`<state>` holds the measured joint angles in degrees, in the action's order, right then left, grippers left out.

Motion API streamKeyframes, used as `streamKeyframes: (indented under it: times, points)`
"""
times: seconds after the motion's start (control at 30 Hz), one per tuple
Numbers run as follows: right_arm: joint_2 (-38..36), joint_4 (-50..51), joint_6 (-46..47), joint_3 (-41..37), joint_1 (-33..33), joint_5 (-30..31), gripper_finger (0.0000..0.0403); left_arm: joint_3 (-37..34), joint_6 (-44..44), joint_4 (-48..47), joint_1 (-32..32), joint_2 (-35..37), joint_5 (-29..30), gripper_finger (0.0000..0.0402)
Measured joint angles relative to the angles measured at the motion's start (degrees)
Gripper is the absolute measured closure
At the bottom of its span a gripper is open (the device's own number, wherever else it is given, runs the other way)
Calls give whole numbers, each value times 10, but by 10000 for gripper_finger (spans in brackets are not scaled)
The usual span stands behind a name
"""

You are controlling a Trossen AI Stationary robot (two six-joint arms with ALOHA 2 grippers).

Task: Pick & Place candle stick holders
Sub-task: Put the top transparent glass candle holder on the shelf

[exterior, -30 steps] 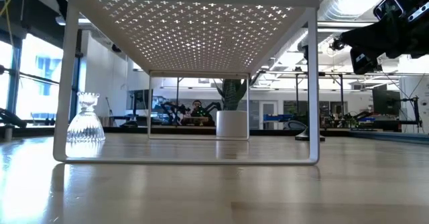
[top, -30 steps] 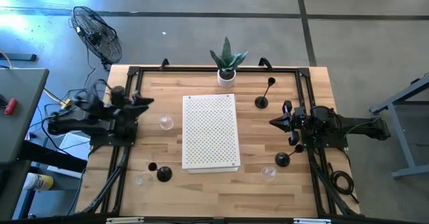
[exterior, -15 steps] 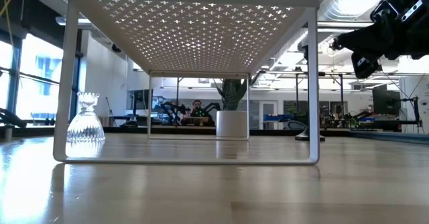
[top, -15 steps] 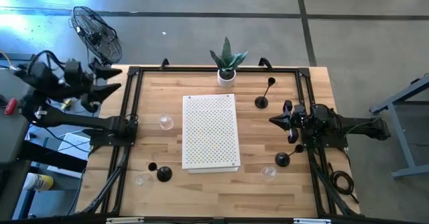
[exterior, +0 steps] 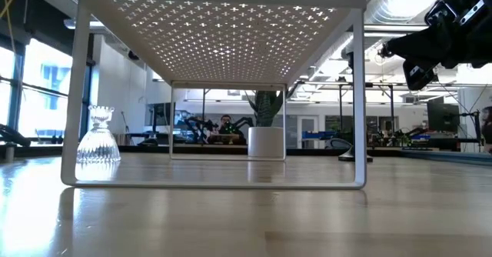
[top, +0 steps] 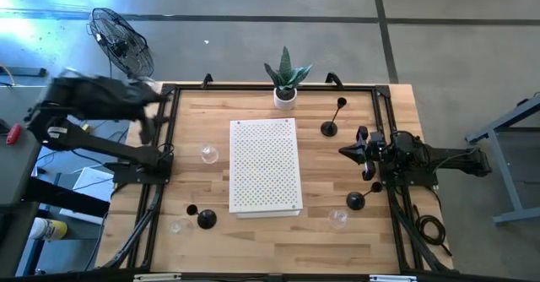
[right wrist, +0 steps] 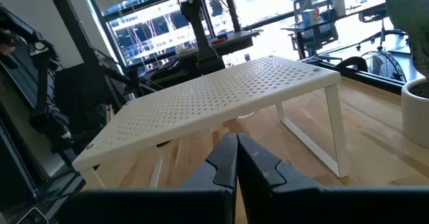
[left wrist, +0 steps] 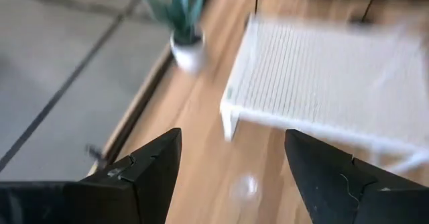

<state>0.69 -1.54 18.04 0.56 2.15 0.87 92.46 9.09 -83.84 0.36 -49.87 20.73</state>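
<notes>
Left wrist view: left pincer (left wrist: 231,177) wide apart, empty; right pincer (right wrist: 236,158) closed, empty.

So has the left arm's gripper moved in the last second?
Yes. The left gripper swung from over the table's left edge, out past the corner near the fan, then back toward the table.

white perforated rack (top: 266,165) mid-table, potted plant (top: 286,78) behind, probably a fan (top: 121,42) on floor.
</notes>
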Motion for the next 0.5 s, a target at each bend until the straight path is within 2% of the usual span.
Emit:
streamKeyframes:
  times: [0.17, 0.37, 0.5]
  points:
    - [0, 0, 0, 0, 0, 1, 402, -74, -24, -48, 0, -38, 10, 140]
    - [0, 0, -3, 0, 0, 4, 402, -181, 32, -22, 0, -84, -34, 140]
    - [0, -2, -5, 0, 0, 24, 402, -232, 69, -21, 0, -119, -24, 140]
